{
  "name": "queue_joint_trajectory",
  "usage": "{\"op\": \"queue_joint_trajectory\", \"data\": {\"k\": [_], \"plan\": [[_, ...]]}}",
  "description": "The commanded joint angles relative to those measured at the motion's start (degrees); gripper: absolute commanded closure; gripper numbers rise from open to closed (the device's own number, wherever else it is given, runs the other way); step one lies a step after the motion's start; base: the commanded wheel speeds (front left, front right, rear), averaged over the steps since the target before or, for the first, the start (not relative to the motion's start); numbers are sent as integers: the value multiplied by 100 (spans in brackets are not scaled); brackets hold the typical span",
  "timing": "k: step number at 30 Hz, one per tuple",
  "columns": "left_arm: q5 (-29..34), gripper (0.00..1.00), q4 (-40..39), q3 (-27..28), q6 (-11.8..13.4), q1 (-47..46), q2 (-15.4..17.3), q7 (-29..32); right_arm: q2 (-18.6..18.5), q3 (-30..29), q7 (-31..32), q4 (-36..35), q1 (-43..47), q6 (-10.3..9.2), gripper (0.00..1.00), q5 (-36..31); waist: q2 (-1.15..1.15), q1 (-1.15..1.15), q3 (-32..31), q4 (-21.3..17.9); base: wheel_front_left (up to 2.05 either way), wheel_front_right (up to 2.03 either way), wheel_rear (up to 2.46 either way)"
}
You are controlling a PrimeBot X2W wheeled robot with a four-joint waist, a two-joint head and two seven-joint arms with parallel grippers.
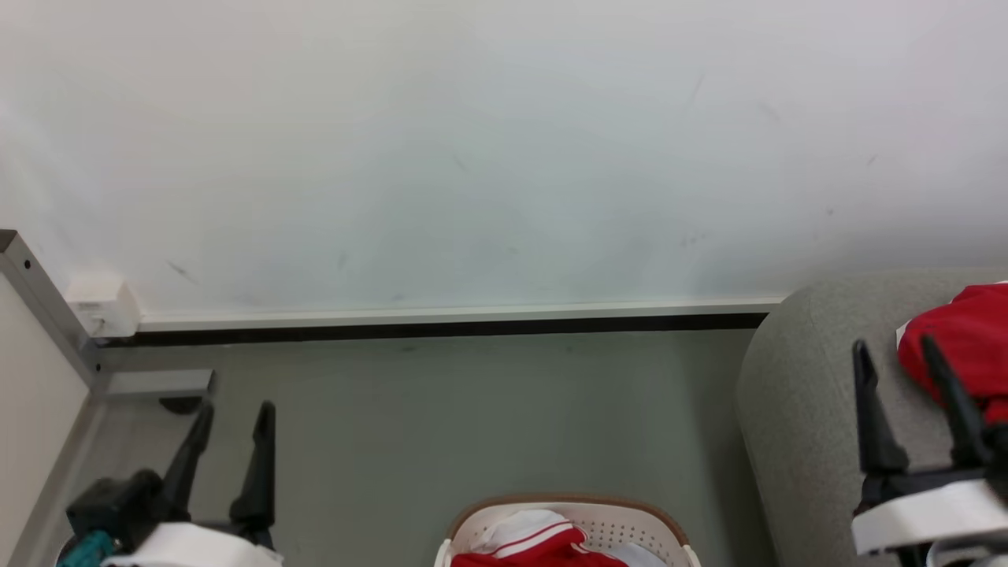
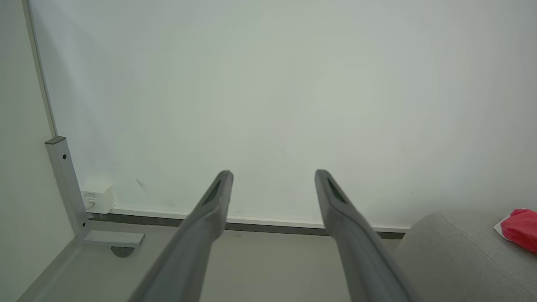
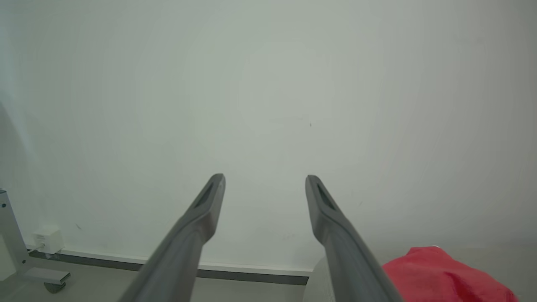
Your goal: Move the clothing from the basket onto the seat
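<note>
Basket (image 1: 568,499) is on the floor (image 1: 472,417) at the bottom edge of the head view, cut off by the frame, so just the far brown rim and perforated wall are in shot. Inside it is red clothing (image 1: 551,551) with a white collar and white-striped trim, bunched toward the left half. There's a bit of white to its right, can't tell if that's lining or fabric. Seat (image 1: 795,417) is right of the basket, near it, can't tell if they touch. On the seat lies another red garment (image 1: 961,339), crumpled, partly cut off at the right edge. Left wrist view shows it on the seat top, back from the rounded corner. Left gripper (image 1: 236,407) is low left over bare floor, fingers apart, nothing between them, well apart from the basket. Right gripper (image 1: 894,342) is over the seat, fingers apart and empty. Its right finger overlaps the garment in the head view, contact can't be told. Right wrist view has the garment below and right of the fingers, not between them. Behind is a white wall (image 1: 504,142) with a baseboard (image 1: 457,317). At left are a grey metal frame leg (image 1: 47,303) and a small white box (image 1: 102,303).
</note>
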Motion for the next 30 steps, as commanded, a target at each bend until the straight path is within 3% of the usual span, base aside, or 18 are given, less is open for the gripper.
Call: {"op": "queue_joint_trajectory", "data": {"k": [1, 6, 12, 30], "plan": [[131, 0, 10, 34, -25, 82, -5, -2, -18, -6, -68, 22, 101, -14, 0, -41, 0, 1, -40, -23, 0, 0, 0], [467, 0, -22, 366, -158, 460, -410, -2, 261, 121, -520, 331, 453, -14, 0, -133, 0, 1, -99, -97, 0, 0, 0], [712, 0, 71, 761, -486, 604, -733, -2, 397, 194, -735, 713, 587, -14, 0, -222, 0, 1, -71, -122, 0, 0, 0], [1226, 0, 251, 1216, -928, 482, -1174, -2, 460, 309, -805, 887, 355, -15, 0, -197, 0, 1, 21, -99, 0, 0, 0]]}}
